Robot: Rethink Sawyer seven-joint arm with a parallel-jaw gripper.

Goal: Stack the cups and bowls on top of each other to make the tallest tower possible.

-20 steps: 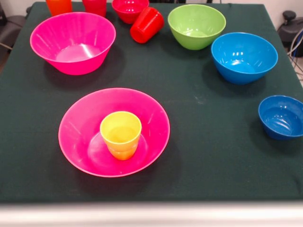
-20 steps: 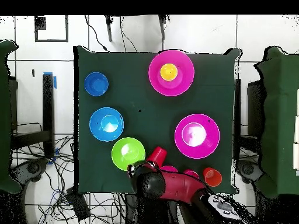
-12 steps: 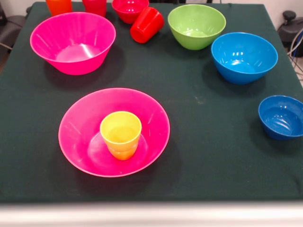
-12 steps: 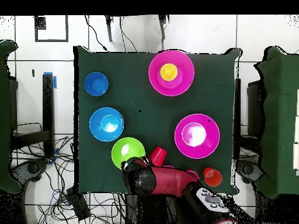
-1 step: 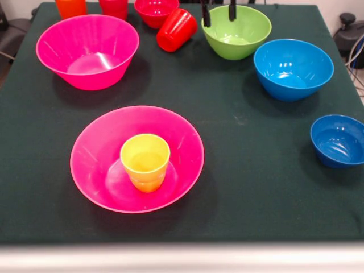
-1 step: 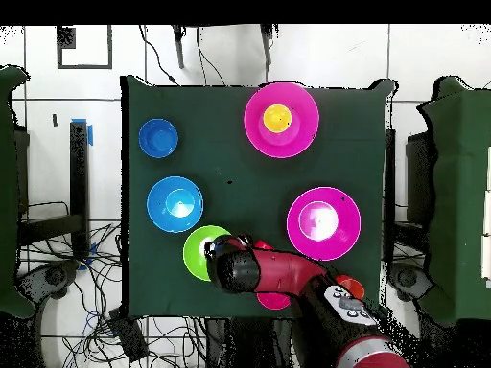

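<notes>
so the tower right now is just the yellow cup sitting upright in the middle of the flat pink bowl near the front of the table, nothing on top yet. gripper is poking in at the top edge, fingers apart and empty, straddling the near-left rim of the green bowl. looks to me like green is the next piece. i'd come straight down so one finger goes inside the rim and one outside, pinch the wall, then lift clear of the tipped red cup just beside it. placing is the tricky bit: the bowl is way wider than the cup mouth, so centre it dead on and let go low, or it'll tip. blue bowl and small dark blue bowl sit off to the side for later.
</notes>
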